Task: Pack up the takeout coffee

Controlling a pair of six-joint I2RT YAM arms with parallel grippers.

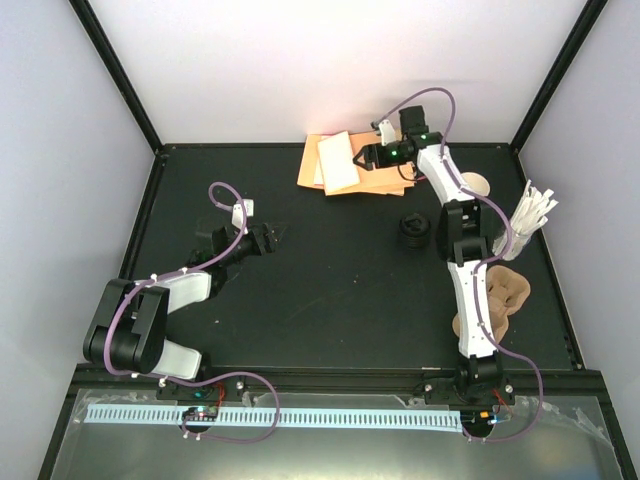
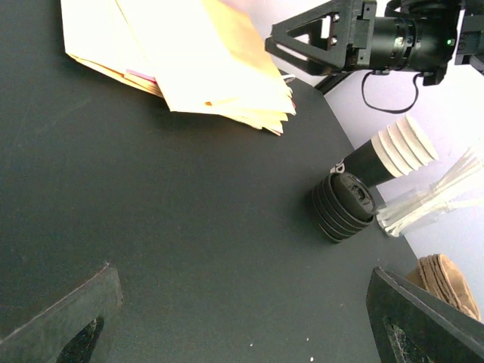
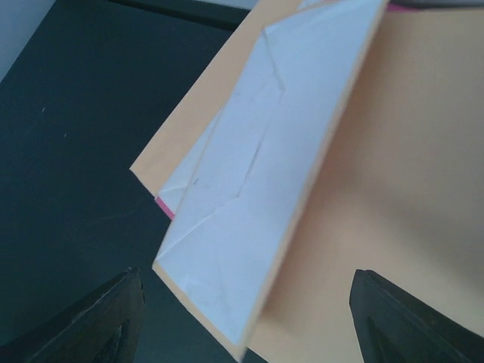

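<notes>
The takeout coffee shows as several nested black cups (image 2: 393, 151) with cream rims, standing upright, cream mouth up in the top view (image 1: 476, 186) and partly behind my right arm. A stack of black lids (image 2: 344, 206) sits just in front of them (image 1: 413, 232). My left gripper (image 2: 242, 325) hovers open over bare mat (image 1: 268, 238), well left of the lids. Over the pile of orange paper bags (image 1: 372, 178), my right gripper (image 3: 249, 325) is open. A folded bag's white bottom (image 3: 257, 174) lies under it, its corner between the fingers.
White wrapped straws (image 1: 535, 210) lie at the right edge, also in the left wrist view (image 2: 431, 197). A brown pulp carrier (image 1: 505, 295) sits beside my right arm. The bag pile (image 2: 189, 53) fills the back centre. A raised black rim (image 1: 160, 200) borders the mat.
</notes>
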